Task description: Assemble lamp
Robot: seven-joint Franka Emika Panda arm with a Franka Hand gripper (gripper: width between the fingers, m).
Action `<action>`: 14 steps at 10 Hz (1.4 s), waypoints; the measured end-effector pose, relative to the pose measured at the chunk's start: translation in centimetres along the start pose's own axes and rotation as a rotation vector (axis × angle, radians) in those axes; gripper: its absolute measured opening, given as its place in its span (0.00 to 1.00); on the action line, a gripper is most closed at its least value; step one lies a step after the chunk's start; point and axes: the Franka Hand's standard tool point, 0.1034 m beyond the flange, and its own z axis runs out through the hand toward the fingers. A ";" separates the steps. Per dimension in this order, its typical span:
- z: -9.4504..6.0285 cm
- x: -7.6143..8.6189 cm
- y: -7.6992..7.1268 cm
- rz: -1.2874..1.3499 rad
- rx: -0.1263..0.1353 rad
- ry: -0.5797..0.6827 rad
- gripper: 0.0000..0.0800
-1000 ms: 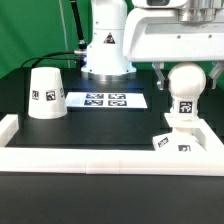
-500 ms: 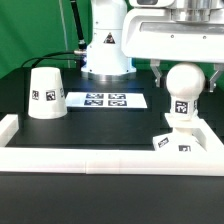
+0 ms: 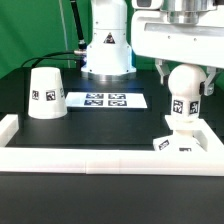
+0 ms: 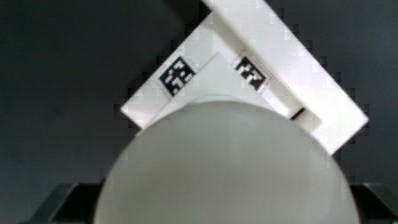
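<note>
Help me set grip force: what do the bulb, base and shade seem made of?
Bulb: matte white, likely hard plastic; smooth, dull, no glassy shine. Base: same opaque white, probably plastic; crisp edges, printed tags stuck on. Shade: matte white, rigid-looking cone, probably plastic, though the look leaves it open.

A robotics lab (tagged marker board (image 3: pixel 105 99), black table (image 3: pixel 100 130)).

Black table (image 3: pixel 110 125) carries shade (image 3: pixel 45 93), marker board (image 3: pixel 106 99), base block (image 3: pixel 192 141) and border rail (image 3: pixel 100 158).
</note>
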 end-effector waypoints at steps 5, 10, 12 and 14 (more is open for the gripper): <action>0.0 -0.1 -0.3 0.092 0.016 -0.025 0.84; -0.2 -0.1 -0.7 -0.310 0.029 -0.020 0.87; -0.2 -0.1 -0.7 -0.427 0.030 -0.018 0.87; -0.1 -0.1 -0.7 -0.601 0.019 -0.005 0.87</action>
